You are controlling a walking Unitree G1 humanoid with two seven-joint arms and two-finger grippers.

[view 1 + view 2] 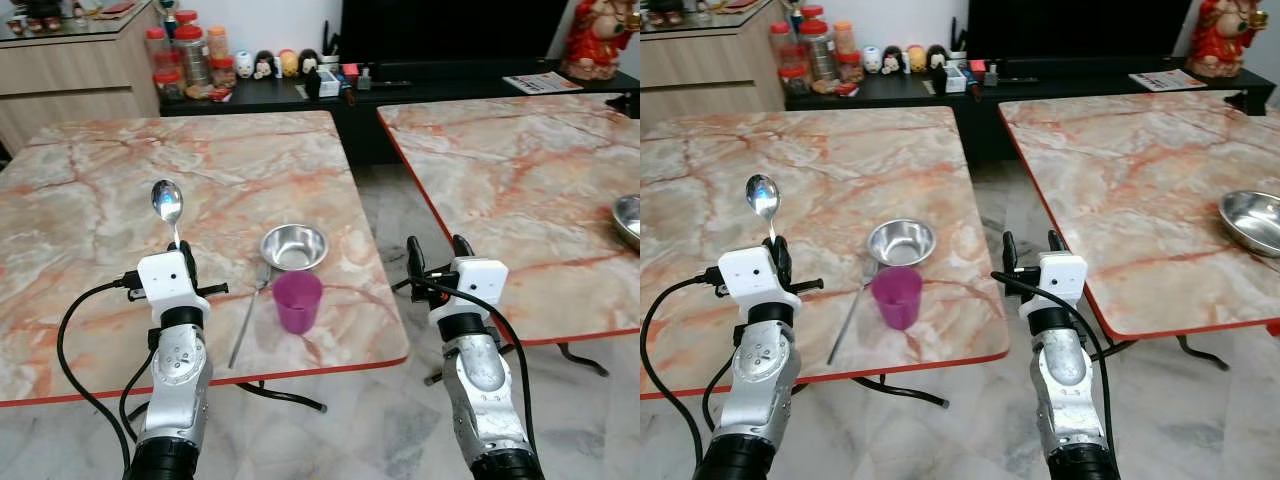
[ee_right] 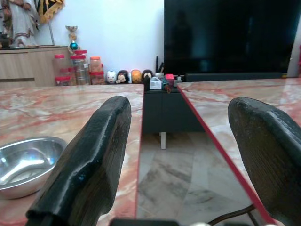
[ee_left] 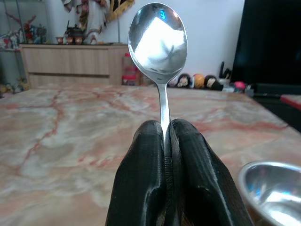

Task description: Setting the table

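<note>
My left gripper [image 1: 182, 246] is shut on the handle of a silver spoon [image 1: 167, 203], holding it upright with the bowl up, above the near part of the left marble table [image 1: 120, 180]. The spoon's bowl [image 3: 157, 42] rises from between the black fingers [image 3: 141, 179]. To the right of it a small steel bowl [image 1: 294, 246] stands on the table, with a purple cup [image 1: 297, 301] just in front and a thin metal utensil [image 1: 246, 318] lying beside the cup. My right gripper [image 1: 437, 253] is open with nothing in it, over the gap between the two tables.
A second marble table [image 1: 520, 170] stands to the right with a steel bowl [image 1: 1252, 220] on it. A strip of tiled floor [image 1: 390, 210] runs between the tables. Behind are a dark TV cabinet [image 1: 400, 90] with jars and figurines, and a wooden sideboard [image 1: 70, 70].
</note>
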